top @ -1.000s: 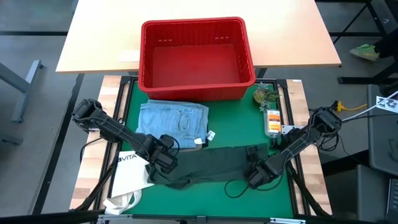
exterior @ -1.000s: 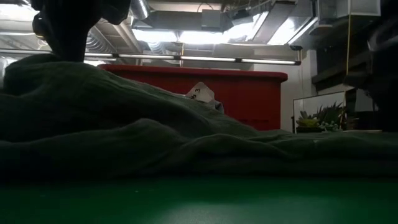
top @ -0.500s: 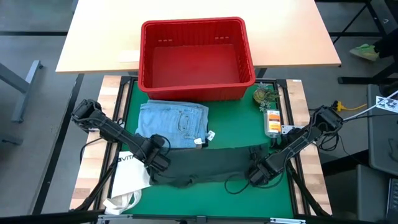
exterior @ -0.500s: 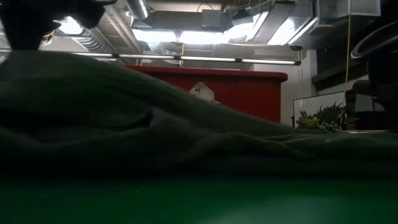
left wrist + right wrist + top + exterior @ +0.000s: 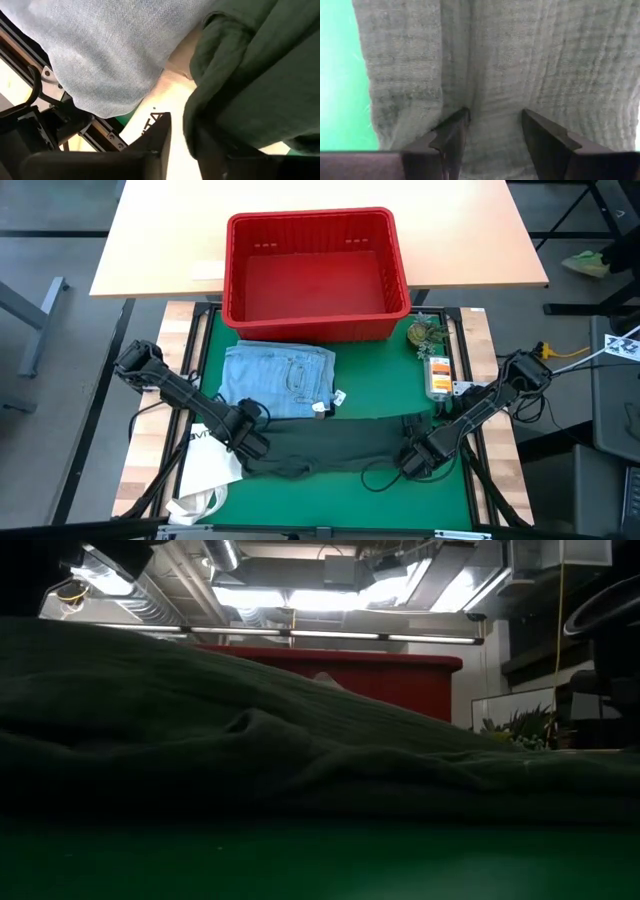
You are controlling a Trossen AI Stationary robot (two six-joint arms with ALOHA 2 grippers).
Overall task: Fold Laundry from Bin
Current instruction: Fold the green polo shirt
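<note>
Spread flat across the green bench [image 5: 390, 490], near its front edge: dark green garment [image 5: 340, 442], left pincer [image 5: 254, 443] on its left end, fingers [image 5: 155, 145] slightly apart beside a fold, grip impossible to tell. Right pincer [image 5: 412, 463] at the right end, fingers [image 5: 452, 136] apart against the cloth. Behind: folded light blue jeans [image 5: 280, 378], empty red bin [image 5: 316, 272].

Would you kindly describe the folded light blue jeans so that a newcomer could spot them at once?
Start at the red bin at the table's far edge. Directly in front of it, on the green mat, lie the light blue jeans, folded into a neat rectangle. Their pale denim sets them apart from the dark green garment nearer the front.
</note>
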